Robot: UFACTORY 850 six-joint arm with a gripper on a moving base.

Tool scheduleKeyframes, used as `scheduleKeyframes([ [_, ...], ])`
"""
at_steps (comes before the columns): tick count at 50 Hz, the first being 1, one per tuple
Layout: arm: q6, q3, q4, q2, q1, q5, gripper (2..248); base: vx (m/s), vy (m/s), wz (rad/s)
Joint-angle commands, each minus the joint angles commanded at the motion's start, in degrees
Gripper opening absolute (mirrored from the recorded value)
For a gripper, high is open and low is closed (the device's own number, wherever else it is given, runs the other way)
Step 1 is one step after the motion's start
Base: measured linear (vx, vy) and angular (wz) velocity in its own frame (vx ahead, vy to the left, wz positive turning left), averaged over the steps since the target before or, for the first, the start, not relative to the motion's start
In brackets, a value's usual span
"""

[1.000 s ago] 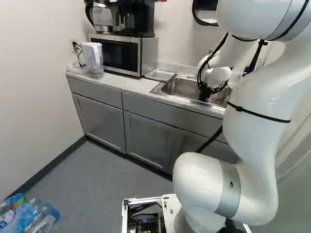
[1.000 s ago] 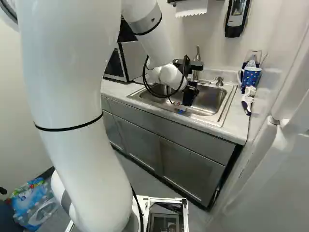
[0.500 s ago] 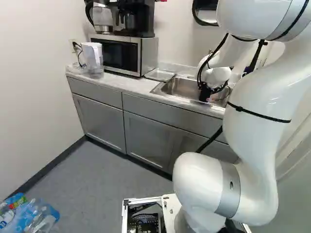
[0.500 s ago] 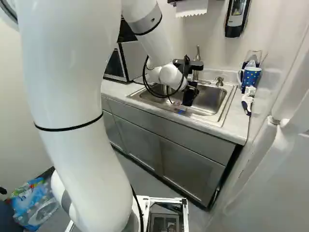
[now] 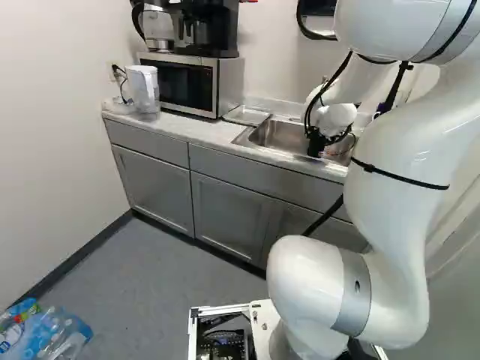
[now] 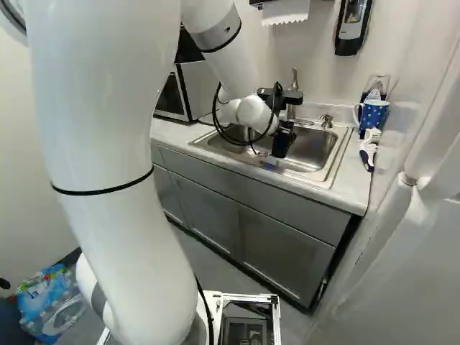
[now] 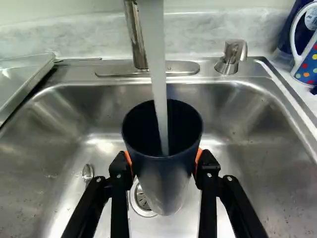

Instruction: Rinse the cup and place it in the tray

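A: What is the gripper (image 6: 282,144) doing?

B: It's holding the cup (image 7: 171,181) over the sink (image 7: 280,153). The fingers are standing apart by just the cup's width, and both orange pads (image 7: 199,154) are pressing on it, one from the left, one from the right.

A: And the cup's mouth?

B: It's facing up, and a stream of water (image 7: 158,69) is falling straight into it. The faucet (image 7: 138,47) is rising on the far side of the sink, with a small metal fitting (image 7: 229,58) standing to its right.

A: Is the cup touching the sink bottom?

B: I'm not managing to tell. The drain (image 7: 143,203) is showing partly behind it, and a spoon (image 7: 87,172) is lying in the sink farther left.

A: Where's the tray (image 5: 246,115)?

B: It's lying at the sink's left edge, just right of the microwave (image 5: 180,84). The cup isn't resting in it. On the right, a dotted mug (image 6: 374,113) is standing on the counter (image 6: 353,172), and a brush (image 6: 369,149) is lying nearer.
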Motion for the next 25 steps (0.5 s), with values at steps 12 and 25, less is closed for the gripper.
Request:
scheduleKeyframes([
  [12, 0.0, 0.0, 0.0, 0.0, 0.0, 0.0, 126, 0.0, 0.0, 0.0],
  [25, 0.0, 0.0, 0.0, 0.0, 0.0, 0.0, 126, 0.0, 0.0, 0.0],
])
